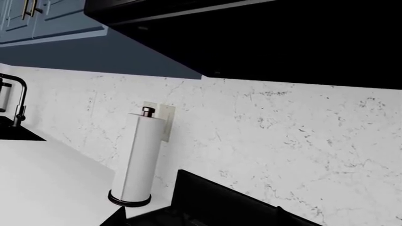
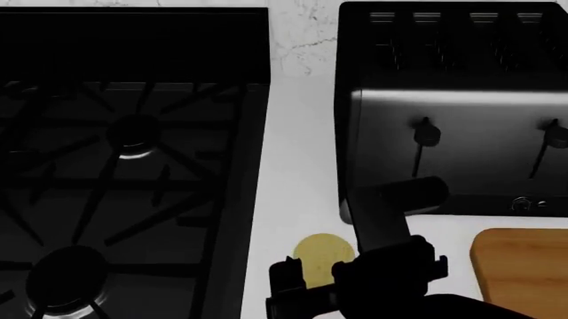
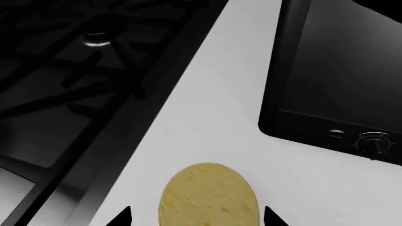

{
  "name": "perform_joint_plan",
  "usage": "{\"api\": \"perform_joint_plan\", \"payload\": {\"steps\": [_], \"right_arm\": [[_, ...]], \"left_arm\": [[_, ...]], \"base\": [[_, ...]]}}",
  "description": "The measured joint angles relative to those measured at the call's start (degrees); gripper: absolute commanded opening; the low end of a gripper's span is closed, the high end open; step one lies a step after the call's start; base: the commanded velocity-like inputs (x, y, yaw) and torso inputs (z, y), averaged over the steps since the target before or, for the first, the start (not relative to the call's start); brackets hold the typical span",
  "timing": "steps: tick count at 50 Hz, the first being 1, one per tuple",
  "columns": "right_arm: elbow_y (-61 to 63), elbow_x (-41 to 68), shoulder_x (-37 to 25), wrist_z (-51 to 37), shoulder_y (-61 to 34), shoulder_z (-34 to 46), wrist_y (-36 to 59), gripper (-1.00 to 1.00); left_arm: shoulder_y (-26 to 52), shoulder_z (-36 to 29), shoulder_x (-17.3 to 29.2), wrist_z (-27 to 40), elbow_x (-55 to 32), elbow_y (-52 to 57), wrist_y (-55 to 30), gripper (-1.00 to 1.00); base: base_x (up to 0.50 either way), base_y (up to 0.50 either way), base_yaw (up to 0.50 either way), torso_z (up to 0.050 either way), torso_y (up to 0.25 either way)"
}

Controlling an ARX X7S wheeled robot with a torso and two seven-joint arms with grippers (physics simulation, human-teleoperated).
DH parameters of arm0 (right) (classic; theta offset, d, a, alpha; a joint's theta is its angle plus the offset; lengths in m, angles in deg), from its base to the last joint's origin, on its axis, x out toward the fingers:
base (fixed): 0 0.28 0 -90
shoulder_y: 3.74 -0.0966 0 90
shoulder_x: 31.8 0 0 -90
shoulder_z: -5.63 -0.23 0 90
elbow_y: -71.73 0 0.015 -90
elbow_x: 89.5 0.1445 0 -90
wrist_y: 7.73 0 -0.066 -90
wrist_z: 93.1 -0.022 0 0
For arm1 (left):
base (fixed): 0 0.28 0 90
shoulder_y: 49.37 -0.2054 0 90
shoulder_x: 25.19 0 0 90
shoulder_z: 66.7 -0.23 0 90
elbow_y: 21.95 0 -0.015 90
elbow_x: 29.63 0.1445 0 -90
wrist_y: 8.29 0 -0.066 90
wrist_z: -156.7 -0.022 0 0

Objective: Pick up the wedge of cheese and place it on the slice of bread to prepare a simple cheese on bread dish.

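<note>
Right gripper (image 2: 312, 278) hangs low over the white counter (image 2: 297, 166) at the near edge of the head view, its jaws spread with the cheese (image 2: 321, 255) sitting between the two fingertips (image 3: 122, 217); I cannot tell whether they touch it. That cheese lies on the counter between the stove (image 2: 124, 166) on the left and the toaster (image 2: 453, 113) farther right, with a wooden board (image 2: 523, 266) near right. Left gripper is out of view; its camera shows a paper towel roll (image 1: 139, 157) against the wall.
</note>
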Motion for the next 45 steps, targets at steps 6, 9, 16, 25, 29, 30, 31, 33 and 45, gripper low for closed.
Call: {"api": "perform_joint_plan", "payload": {"steps": [6,9,16,25,29,30,31,33,45], "right_arm": [[-0.4,0.1,-0.4,0.1,0.2,0.5,-0.7,1.0],[-0.7,0.0,-0.6,0.3,0.3,0.8,-1.2,1.0],[-1.4,-0.2,-1.0,0.9,0.5,1.5,-2.4,1.0],[-2.7,-0.7,-1.6,1.7,0.7,2.5,-4.0,1.0],[-3.4,-1.0,-1.8,2.3,0.8,3.0,-4.8,1.0],[-3.6,-1.0,-1.8,2.4,0.8,3.1,-5.0,1.0],[-3.7,-1.1,-1.9,2.5,0.8,3.1,-5.2,1.0],[-4.0,-1.1,-2.0,2.6,0.9,3.3,-5.5,1.0],[-5.3,-1.5,-2.2,3.3,1.3,4.1,-6.9,1.0]], "left_arm": [[0.0,-0.1,0.1,0.2,-0.1,0.0,0.0,1.0],[0.0,-0.3,0.2,0.3,-0.1,0.0,0.0,1.0],[-0.1,-0.5,0.4,0.6,-0.1,0.0,0.1,1.0],[-0.2,-0.6,0.6,0.9,-0.2,0.1,0.1,1.0],[-0.2,-0.7,0.7,1.0,-0.3,0.2,0.3,1.0],[-0.3,-0.8,0.7,1.0,-0.3,0.2,0.3,1.0],[-0.3,-0.8,0.7,1.1,-0.3,0.2,0.3,1.0],[-0.3,-0.8,0.7,1.1,-0.4,0.3,0.4,1.0],[-0.3,-0.7,0.9,1.3,-0.8,0.3,0.5,1.0]], "base": [[0.0,0.0,0.0,0.0,0.0],[0.0,0.0,0.0,0.0,0.0],[0.0,0.0,0.0,0.0,0.0],[0.0,0.0,0.0,0.0,0.0],[0.0,0.0,0.0,0.0,0.0],[0.0,0.0,0.0,0.0,0.0],[0.0,0.0,0.0,0.0,0.0],[0.0,0.0,0.0,0.0,0.0],[0.0,0.0,0.0,0.0,0.0]]}}
